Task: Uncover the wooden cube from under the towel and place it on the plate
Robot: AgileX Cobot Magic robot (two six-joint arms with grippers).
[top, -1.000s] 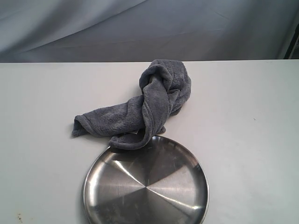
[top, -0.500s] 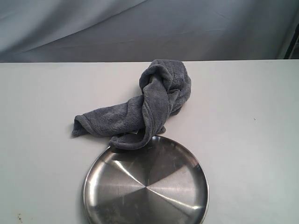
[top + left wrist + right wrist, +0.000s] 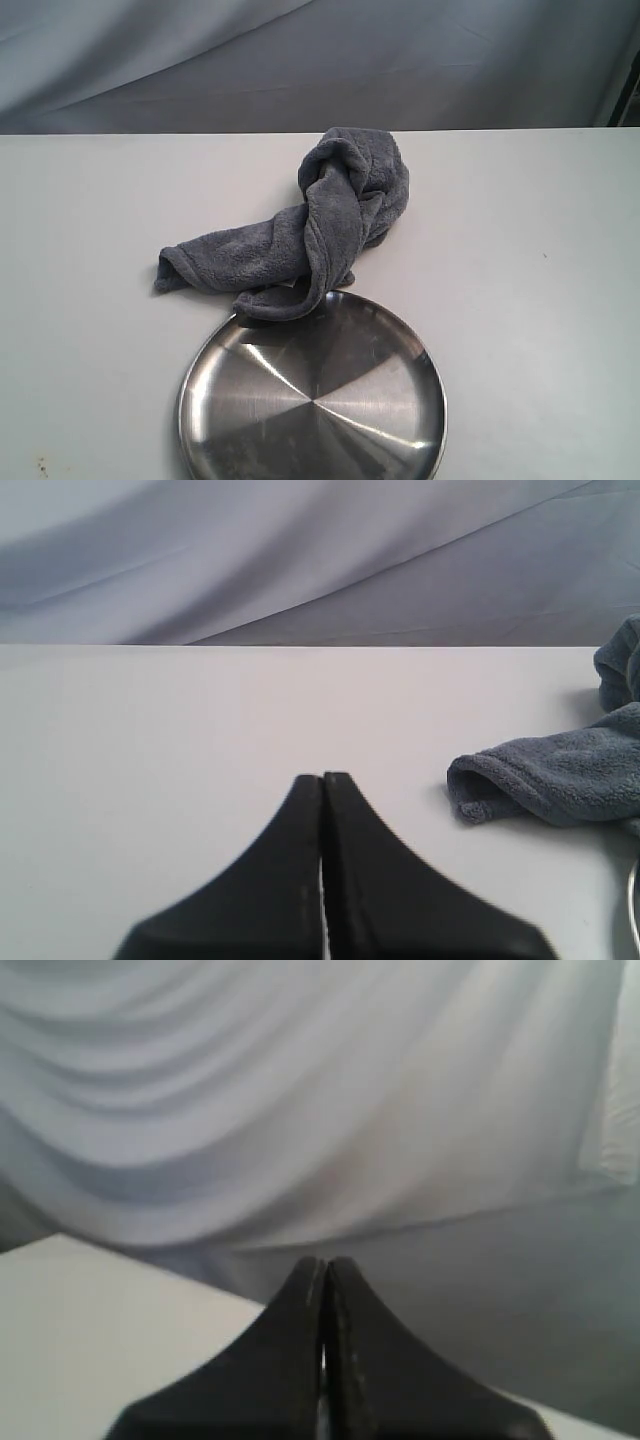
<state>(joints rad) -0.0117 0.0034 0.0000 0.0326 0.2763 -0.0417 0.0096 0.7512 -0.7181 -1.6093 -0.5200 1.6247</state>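
In the exterior view the towel (image 3: 320, 225) lies twisted on the white table (image 3: 530, 300), at 12 o'clock from the plate (image 3: 380, 420). Its bunched, raised end sits at 1 o'clock of the heap and a flatter tail runs out toward 8 o'clock. Its nearest fold touches the plate's rim at about 11 o'clock. The wooden cube cannot be seen, and the plate's shiny face is bare. A grey backdrop cloth (image 3: 300, 60) hangs behind the table. In the left wrist view the left gripper (image 3: 322, 780) has its black fingers pressed together on nothing, over the table, with the towel's tail (image 3: 550, 775) lying apart from them. In the right wrist view the right gripper (image 3: 324, 1262) is likewise clenched and empty, facing the backdrop cloth above a corner of the table.
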